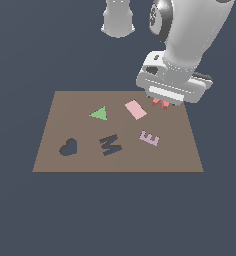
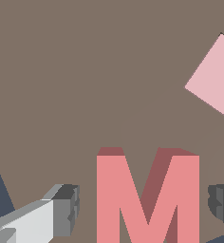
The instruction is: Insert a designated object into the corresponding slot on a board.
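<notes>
The red M block (image 2: 147,199) lies flat on the brown board (image 1: 75,107) near its far edge, toward the exterior view's right. In the exterior view only a bit of the block (image 1: 165,104) shows under the hand. My gripper (image 2: 143,206) is low over it and open. One finger (image 2: 66,209) stands on each side of the M, with a small gap on both sides. The dark M-shaped slot (image 1: 110,144) is near the middle of the board's front half and is empty.
On the board are a pink rectangle (image 1: 135,109) close beside the gripper, a green triangle (image 1: 99,114), a lilac E (image 1: 149,137) and a dark heart-shaped cutout (image 1: 68,147). The pink rectangle also shows in the wrist view (image 2: 216,80).
</notes>
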Available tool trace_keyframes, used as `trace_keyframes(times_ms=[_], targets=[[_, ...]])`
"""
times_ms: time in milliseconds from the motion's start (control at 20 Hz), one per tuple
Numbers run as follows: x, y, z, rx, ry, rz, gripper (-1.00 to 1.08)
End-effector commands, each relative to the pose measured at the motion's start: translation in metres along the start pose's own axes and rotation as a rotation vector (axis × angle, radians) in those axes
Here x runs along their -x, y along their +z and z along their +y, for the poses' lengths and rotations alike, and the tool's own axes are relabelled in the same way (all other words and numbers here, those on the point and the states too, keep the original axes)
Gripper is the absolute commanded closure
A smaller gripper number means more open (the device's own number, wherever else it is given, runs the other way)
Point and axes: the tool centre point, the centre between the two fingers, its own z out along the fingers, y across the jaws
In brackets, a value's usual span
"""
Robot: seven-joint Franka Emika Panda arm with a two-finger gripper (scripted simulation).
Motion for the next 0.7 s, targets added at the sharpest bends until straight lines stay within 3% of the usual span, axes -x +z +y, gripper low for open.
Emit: trace_keyframes(times_ms=[0,100,150,650], targets=[[0.0002,0.0055,-0.0004,0.000,0.002,0.000,-0.92],[0.0004,0.0067,-0.0006,0.000,0.002,0.000,-0.92],[0.0004,0.0067,-0.0006,0.000,0.002,0.000,1.08],[0.0005,0.0059,-0.0012,-0.001,0.001,0.001,1.08]])
